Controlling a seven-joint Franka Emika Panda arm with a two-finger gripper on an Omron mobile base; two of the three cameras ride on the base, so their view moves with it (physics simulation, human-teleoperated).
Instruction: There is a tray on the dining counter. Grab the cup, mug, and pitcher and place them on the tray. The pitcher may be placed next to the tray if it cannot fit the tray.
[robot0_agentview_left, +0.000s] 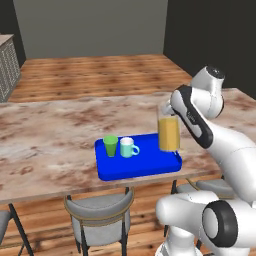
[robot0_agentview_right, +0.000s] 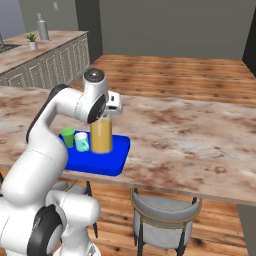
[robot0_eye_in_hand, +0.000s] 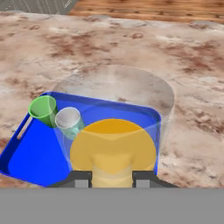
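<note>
Chairs (robot0_agentview_left: 102, 212) sit nearest, tucked under the counter (robot0_agentview_left: 45, 145). Gripper (robot0_eye_in_hand: 112, 177) clamps the pitcher (robot0_eye_in_hand: 114, 131), jaws partly closed on its handle, seen in the hand view. Pitcher hangs over the tray's (robot0_agentview_left: 145, 167) right end; cup (robot0_agentview_left: 110, 145) and mug (robot0_agentview_left: 128, 147) stand left.

- Rendered pictures, evenly and softly lit; no single light source can be told.
- The marbled surface (robot0_agentview_left: 50, 135) is bright and flat, with no glare spots.
- Shadows are faint: only a slight dark edge under the blue tray (robot0_agentview_left: 135, 170) and beneath the chairs at the bottom of both base views.
- Back walls at the upper right of the left base view are dark grey.
- Everything is slightly soft and low in detail, most so in the hand view, where the glass pitcher (robot0_eye_in_hand: 114, 131) looks hazy.
</note>
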